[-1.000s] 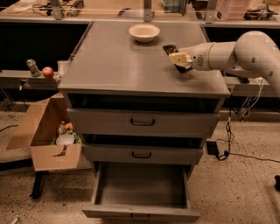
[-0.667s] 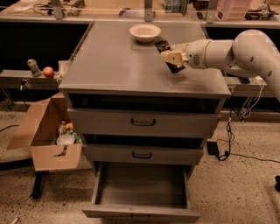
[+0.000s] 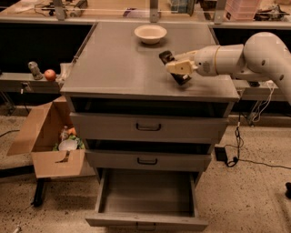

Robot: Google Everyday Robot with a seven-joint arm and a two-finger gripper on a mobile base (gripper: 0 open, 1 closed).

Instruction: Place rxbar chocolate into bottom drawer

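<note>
Closely around rxbar chocolate (image 3: 183, 79), pincer (image 3: 174, 67) over cabinet (image 3: 118, 68)

I have my gripper (image 3: 176, 68) above the cabinet top (image 3: 118, 63), right side, clasping the rxbar chocolate (image 3: 166, 57), bowl (image 3: 150, 32) behind, bottom drawer (image 3: 146, 195) pulled out below, cardboard box (image 3: 47, 136) left.

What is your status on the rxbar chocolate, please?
Pincer shut on rxbar chocolate, over cabinet top, right side. Bottom drawer open below. Bowl at rear, not in the way.

A workshop-like lab: metal cabinet (image 3: 118, 68) mid-frame, cluttered benches (image 3: 109, 11) along the top, cables (image 3: 236, 152) right, cardboard box (image 3: 43, 136) left; gripper (image 3: 176, 69), centre-right, clasps the bar (image 3: 165, 57).
</note>
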